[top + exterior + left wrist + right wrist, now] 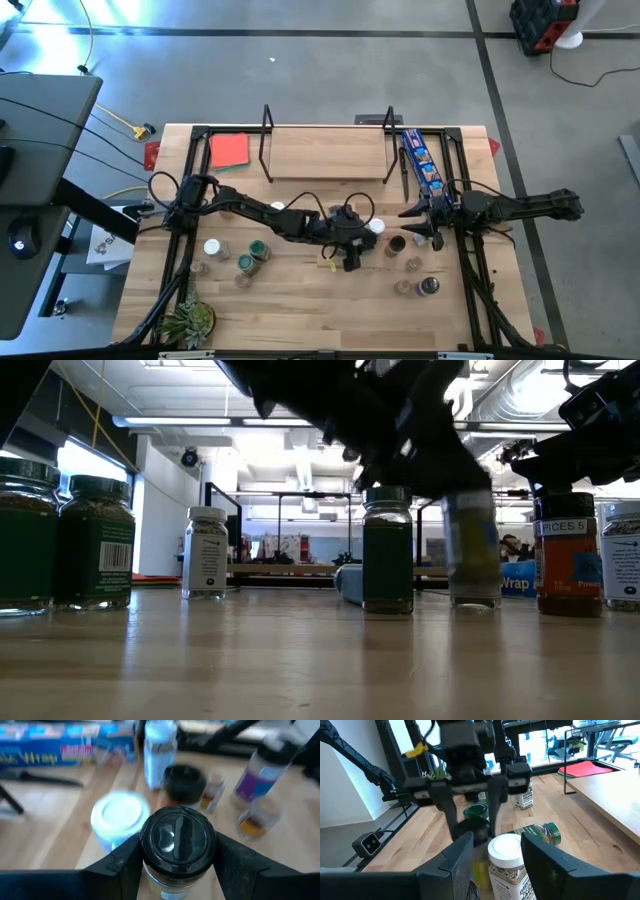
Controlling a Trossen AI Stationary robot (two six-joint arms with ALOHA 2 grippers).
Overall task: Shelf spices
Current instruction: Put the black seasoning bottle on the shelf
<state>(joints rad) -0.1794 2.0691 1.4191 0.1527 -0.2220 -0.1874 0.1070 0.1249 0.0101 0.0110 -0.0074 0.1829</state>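
Observation:
My left gripper (350, 255) hangs over the table's middle, shut on a black-lidded spice jar (177, 840); the right wrist view also shows that jar (472, 830). My right gripper (418, 226) is open. Its fingers point toward a white-lidded jar (506, 857) beyond their tips, the same white-lidded jar (375, 227) beside the left gripper. More jars stand on the table left (245, 255) and right (413, 265) of the middle. The light-wood shelf (325, 150) sits at the far edge with nothing on its board. My left gripper pinches the jar between its two fingers (127, 860) at the black lid and neck (150, 852). The fingers come in at a slant, more from the side than from above. The jar stands upright in the hold; whether its base is off the table, I cannot tell.
A long blue packet (422, 165) lies right of the shelf and a flat red square (229, 150) left of it. A small plant (190, 320) sits at the near left corner. One green-lidded jar (540, 834) lies on its side. Bare wood runs along the near edge.

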